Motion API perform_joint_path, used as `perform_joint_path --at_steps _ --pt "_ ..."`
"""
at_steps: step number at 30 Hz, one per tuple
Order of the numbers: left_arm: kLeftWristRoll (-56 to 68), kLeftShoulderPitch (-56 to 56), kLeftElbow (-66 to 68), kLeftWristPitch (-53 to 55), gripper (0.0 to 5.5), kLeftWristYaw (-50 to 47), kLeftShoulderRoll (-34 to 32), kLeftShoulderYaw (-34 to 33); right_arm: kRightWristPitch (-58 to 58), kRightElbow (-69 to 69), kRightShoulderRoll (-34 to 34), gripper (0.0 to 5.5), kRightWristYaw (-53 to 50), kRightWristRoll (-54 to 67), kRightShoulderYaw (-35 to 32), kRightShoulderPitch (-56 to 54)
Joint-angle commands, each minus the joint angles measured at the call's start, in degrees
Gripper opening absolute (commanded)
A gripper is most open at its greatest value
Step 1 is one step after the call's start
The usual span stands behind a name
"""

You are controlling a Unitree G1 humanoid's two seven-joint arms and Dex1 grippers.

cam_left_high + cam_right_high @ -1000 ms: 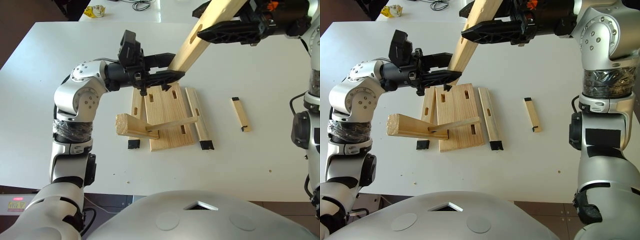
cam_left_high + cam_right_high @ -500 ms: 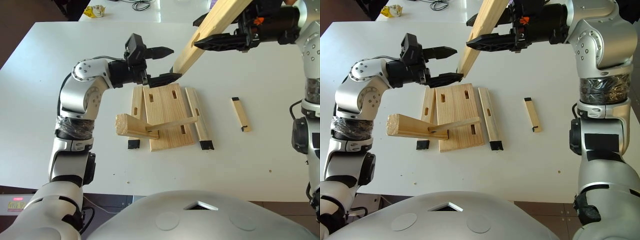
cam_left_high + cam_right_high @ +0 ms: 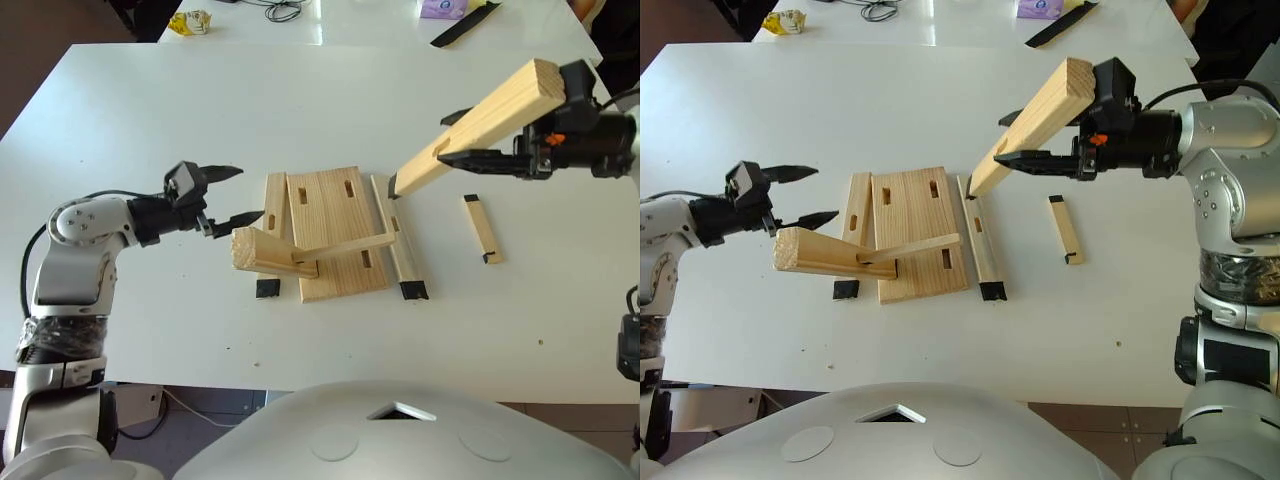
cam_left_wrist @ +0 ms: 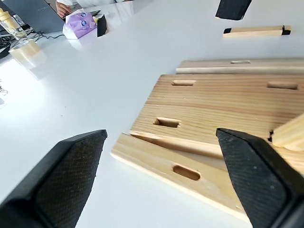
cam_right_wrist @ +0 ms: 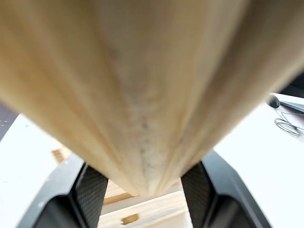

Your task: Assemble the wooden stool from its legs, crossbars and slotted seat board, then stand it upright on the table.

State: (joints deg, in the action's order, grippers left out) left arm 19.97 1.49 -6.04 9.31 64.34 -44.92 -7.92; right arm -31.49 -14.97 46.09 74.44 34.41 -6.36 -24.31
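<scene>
The slotted seat board (image 3: 335,232) lies flat mid-table. A leg (image 3: 274,203) lies along its left edge, another leg (image 3: 398,240) along its right. A third leg (image 3: 268,252), with a crossbar (image 3: 345,247) plugged into it, stands upright in the board's front-left slot. My right gripper (image 3: 450,138) is shut on a fourth leg (image 3: 490,115), held tilted in the air with its lower end above the right-hand leg. My left gripper (image 3: 250,192) stands open just left of the board, near the third leg, its fingers (image 4: 61,175) wide apart. A short crossbar (image 3: 480,228) lies to the right.
A second table at the back carries a yellow packet (image 3: 190,22) and a purple pack (image 3: 440,8). The white table (image 3: 150,110) has bare room on its left side, far side and along the front edge.
My left gripper let go of the raised leg's lower end and drew back left and down. My right arm carried the leg right and lower.
</scene>
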Motion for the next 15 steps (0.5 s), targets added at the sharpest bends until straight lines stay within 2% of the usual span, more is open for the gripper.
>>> perform_joint_path --at_steps 1,8,15 --pt "1.96 -7.74 -7.51 0.89 4.28 3.26 -3.31 -1.39 -1.79 -5.31 1.29 2.03 -1.06 3.83 -2.44 4.94" --pt "2.11 -12.74 -10.66 0.1 4.28 6.98 -6.58 -1.73 1.22 -11.27 -0.55 2.03 -4.97 2.98 -0.89 11.65" --pt "2.55 -15.9 -15.63 0.84 4.28 7.34 -6.4 0.82 5.33 -13.74 -2.25 2.03 -7.99 0.63 1.81 15.57"
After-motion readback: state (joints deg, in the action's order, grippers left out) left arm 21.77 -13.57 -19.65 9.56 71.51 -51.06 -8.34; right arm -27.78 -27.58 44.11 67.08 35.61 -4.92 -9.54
